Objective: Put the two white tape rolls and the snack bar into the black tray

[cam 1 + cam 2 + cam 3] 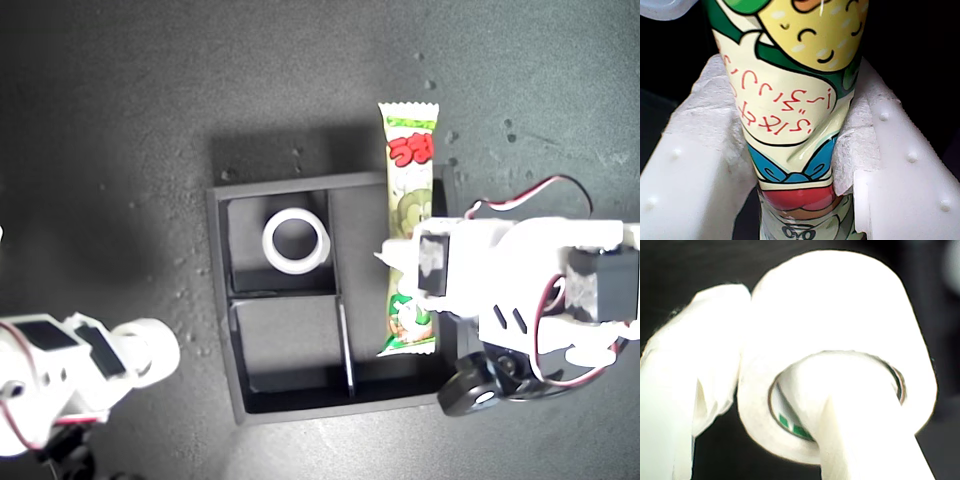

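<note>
First claw pinches the snack bar about mid-length; the bar lies over the tall compartment at the exterior view's right of the black tray, its top end past the rim. Second claw, at the exterior view's lower left, grips the green-cored tape roll, one finger through its hole, off the tray above the dark desk. Plain white tape roll lies in a small compartment.

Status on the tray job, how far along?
Done: plain tape roll lies in a small compartment of the tray. In hand: my first gripper is shut on the snack bar over the tall compartment; my second gripper holds the other tape roll outside the tray. Left: release both.
</note>
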You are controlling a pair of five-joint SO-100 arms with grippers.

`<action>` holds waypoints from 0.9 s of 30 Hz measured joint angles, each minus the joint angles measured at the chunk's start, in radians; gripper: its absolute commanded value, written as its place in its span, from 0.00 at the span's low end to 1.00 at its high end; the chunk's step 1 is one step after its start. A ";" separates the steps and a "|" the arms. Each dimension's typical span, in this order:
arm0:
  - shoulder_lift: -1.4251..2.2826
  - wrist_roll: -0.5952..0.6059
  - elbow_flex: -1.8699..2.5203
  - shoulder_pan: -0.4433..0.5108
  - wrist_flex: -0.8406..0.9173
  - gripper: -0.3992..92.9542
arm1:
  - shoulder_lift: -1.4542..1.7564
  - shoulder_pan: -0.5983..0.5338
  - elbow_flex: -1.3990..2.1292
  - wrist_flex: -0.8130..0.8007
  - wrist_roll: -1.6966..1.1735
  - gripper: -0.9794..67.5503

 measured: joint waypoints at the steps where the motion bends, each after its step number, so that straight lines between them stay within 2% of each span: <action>1: 0.003 0.037 -0.044 -0.020 0.003 0.01 | 0.000 -0.005 0.011 0.000 0.000 0.29; 6: -0.071 0.106 -0.176 -0.046 0.006 0.01 | 0.000 -0.028 0.017 0.049 0.000 0.40; 10: -0.209 0.117 -0.239 -0.034 -0.002 0.01 | -0.002 -0.026 -0.060 0.175 0.029 0.21; 13: -0.331 0.135 -0.290 -0.035 -0.021 0.01 | -0.002 -0.026 -0.241 0.305 0.103 0.01; 18: -0.565 0.175 -0.433 -0.043 -0.026 0.01 | 0.009 -0.031 -0.703 0.518 0.365 0.01; 23: -0.749 0.193 -0.575 -0.060 -0.002 0.00 | 0.150 -0.091 -0.879 0.534 0.660 0.01; 27: -0.904 0.193 -0.772 -0.055 0.098 0.00 | 0.213 -0.052 -0.897 0.555 0.956 0.01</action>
